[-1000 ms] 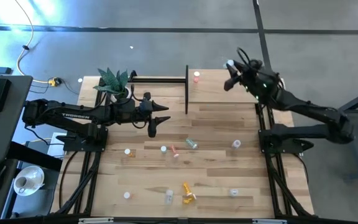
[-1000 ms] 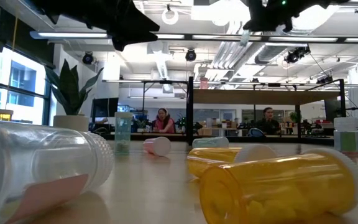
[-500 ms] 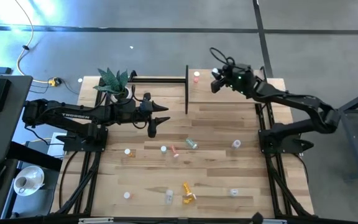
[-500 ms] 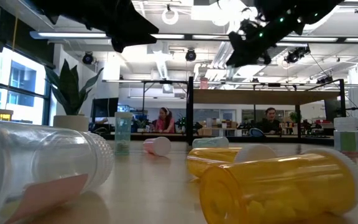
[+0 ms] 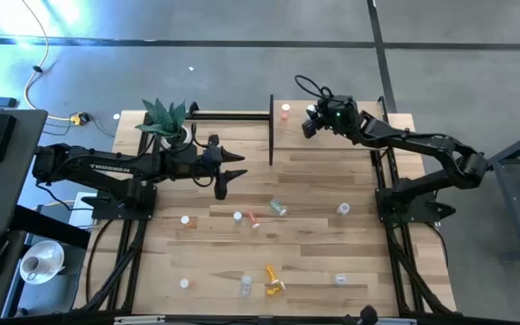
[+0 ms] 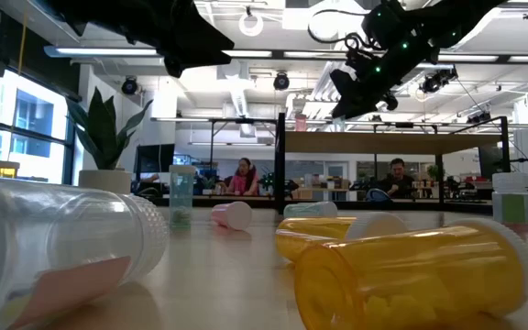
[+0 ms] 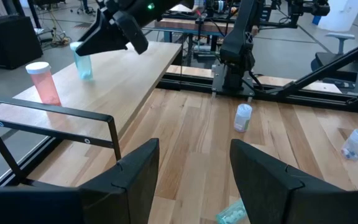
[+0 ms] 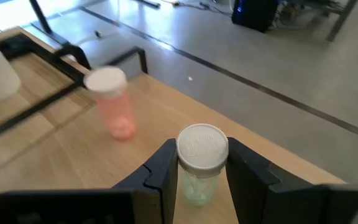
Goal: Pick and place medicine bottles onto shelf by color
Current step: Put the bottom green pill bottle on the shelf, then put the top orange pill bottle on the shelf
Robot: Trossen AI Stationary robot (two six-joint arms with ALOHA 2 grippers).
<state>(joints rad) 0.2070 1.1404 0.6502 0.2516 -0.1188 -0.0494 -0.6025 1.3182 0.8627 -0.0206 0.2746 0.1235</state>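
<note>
Shelf [image 5: 332,135]: one pink bottle [image 8: 112,103] stood placed. Right pincer [image 8: 199,163], over the shelf, was clamped on a green bottle [image 8: 201,160], not yet released. Left pincer [image 7: 188,165] hung apart, empty, above the table [image 5: 314,235]. Remaining bottles, about ten, apparently lay unsorted there.

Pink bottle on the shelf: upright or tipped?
Upright. The pink bottle stands on the shelf with its white cap on top, in both wrist views.
</note>
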